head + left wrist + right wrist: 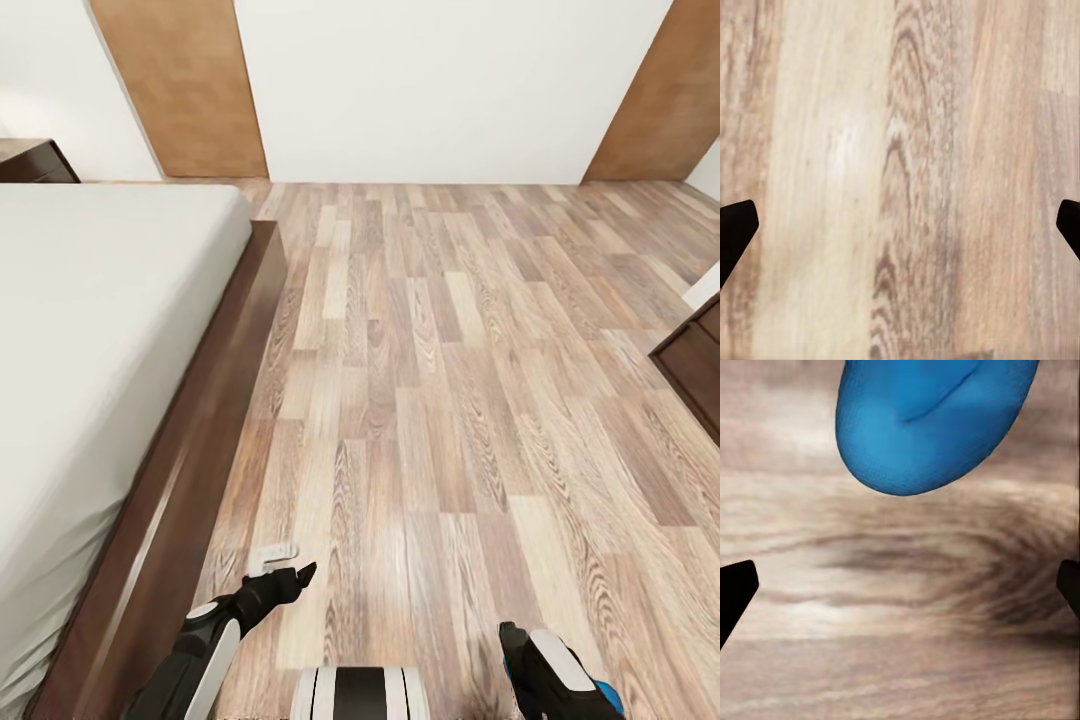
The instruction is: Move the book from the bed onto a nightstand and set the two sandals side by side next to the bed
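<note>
In the right wrist view, a bright blue sandal (930, 420) lies flat on the wood-plank floor, just beyond my right gripper (900, 585). That gripper is open, its fingertips wide apart and empty. In the head view my right gripper (514, 642) hangs low at the bottom edge. My left gripper (295, 578) hovers over the floor close to the bed's (110, 330) dark wooden frame. It is open over bare planks in the left wrist view (900, 225). The light grey mattress is bare where it shows. A nightstand (35, 160) stands at the bed's far corner. The book is out of view.
A dark brown cabinet (695, 365) juts in at the right edge. A small pale part of my arm shows by my left gripper. Wide wood-plank floor (450, 380) stretches to the white far wall between two brown panels.
</note>
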`<state>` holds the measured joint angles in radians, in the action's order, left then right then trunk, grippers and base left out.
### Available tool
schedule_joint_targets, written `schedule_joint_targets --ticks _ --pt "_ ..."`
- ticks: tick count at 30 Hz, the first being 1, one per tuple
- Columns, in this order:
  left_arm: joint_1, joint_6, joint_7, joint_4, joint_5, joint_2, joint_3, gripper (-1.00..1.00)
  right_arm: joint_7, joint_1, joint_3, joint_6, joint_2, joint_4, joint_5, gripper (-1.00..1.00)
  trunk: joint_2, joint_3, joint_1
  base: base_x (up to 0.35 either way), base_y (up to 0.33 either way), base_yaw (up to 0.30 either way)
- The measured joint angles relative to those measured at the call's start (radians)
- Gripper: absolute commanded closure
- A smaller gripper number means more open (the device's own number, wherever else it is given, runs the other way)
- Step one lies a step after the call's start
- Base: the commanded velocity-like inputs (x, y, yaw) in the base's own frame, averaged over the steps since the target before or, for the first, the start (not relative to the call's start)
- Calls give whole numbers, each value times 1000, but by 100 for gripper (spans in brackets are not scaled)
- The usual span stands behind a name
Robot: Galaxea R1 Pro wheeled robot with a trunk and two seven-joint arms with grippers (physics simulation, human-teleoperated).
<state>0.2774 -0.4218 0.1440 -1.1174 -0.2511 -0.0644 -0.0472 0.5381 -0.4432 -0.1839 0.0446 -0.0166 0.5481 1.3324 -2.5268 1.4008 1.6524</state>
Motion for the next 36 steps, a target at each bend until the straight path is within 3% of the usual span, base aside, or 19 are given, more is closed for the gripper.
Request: schedule_joint_targets --ticks 4,5,9,12,13,19,20,25,30,36 --pt "0 0 1 0 -1 0 0 -100 0 0 -1 1 -46 1 0 -100 -1 15 2 0 0 0" --pt "0 0 1 0 -1 0 0 -100 0 0 -1 2 -73 2 -1 -100 -1 19 2 0 0 0" --pt "0 0 1 0 -2 0 0 -100 1 0 -3 7 -130 1 0 -100 -2 35 4 0 0 0" --pt "0 1 1 0 -2 -1 0 -100 1 0 -3 17 -158 1 1 -100 -3 46 5 0 0 0" --pt "0 1 1 0 -1 -1 0 -100 1 0 -3 32 -176 1 1 -100 -3 50 6 0 0 0" --pt "0 2 1 0 -1 -2 0 -100 0 0 -4 92 -221 1 1 -100 -4 73 9 0 0 0" --pt "0 1 1 0 -1 -3 0 -100 0 0 -10 138 -255 0 -1 -100 -5 77 9 0 0 0" --pt "0 2 1 0 0 -3 0 -100 0 0 -33 178 -279 -1 2 -100 -6 97 11 0 0 0" --pt "0 2 1 0 0 -3 -1 -100 -1 0 -79 208 -283 -1 1 -100 -7 116 13 0 0 0" --pt "0 1 1 0 0 -4 -1 -100 -1 0 -91 208 -282 1 0 -100 -8 139 16 0 0 0"
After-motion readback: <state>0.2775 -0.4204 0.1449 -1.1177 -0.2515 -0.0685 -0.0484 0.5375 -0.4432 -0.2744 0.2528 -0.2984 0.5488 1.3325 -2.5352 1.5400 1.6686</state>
